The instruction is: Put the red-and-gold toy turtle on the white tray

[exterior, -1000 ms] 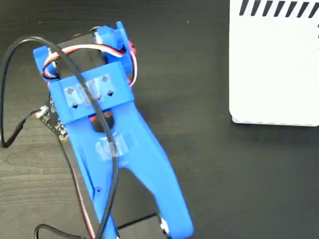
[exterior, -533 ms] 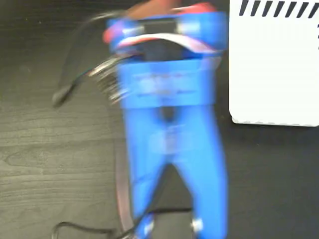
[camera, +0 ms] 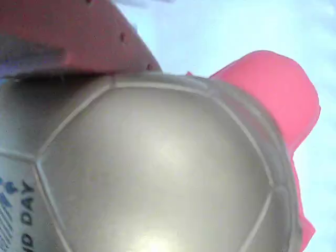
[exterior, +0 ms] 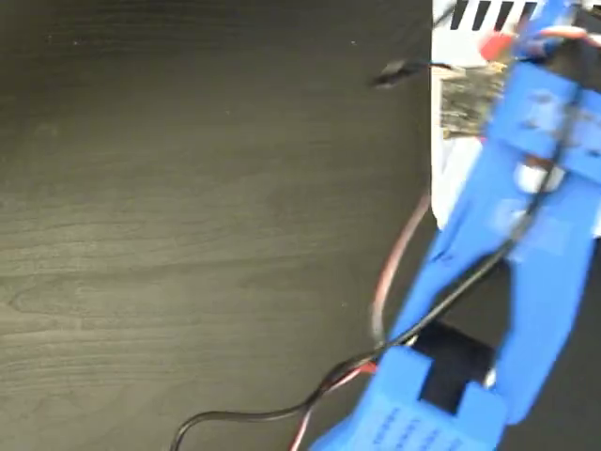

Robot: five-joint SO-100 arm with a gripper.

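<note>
Nearest to us in the wrist view, the red-and-gold toy turtle (camera: 168, 173) fills the picture, its gold shell ribbed in panels with printed letters at the lower left and a coral-red head or leg poking out at the right; we judge it light, rubbery and a little slick on the dome, so the sides of the shell are the place to pinch. A red slab lies across its top left, perhaps part of the jaws, which we take to be closed on the turtle, though neither tip shows plainly. Farther off, pale white lies behind the toy, and in the fixed view the blurred blue arm (exterior: 526, 235) reaches over the white tray (exterior: 454, 178) at the right edge of the dark counter (exterior: 188, 188), so the turtle seems to hang above the tray.
</note>
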